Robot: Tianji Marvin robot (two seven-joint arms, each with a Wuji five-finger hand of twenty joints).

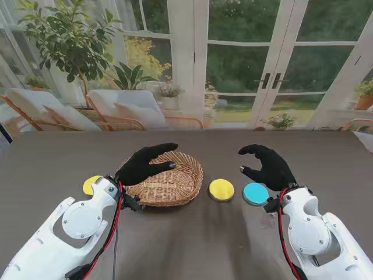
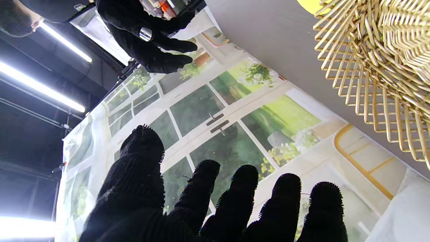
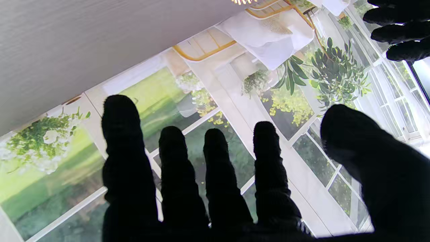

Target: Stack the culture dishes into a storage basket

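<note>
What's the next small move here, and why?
Probably lower the right hand onto the blue dish beside it. Both hands are open and hold nothing, the basket looks empty, and that dish lies nearest the right hand; the left hand hovers over the basket.

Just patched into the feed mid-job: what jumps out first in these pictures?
The wicker basket sits left of centre on the grey table, with the black-gloved left hand hovering open over its near-left rim. To its right lie a yellow dish and a blue dish side by side, the open right hand poised by the blue one. Another yellow dish peeks out behind the left wrist.
</note>
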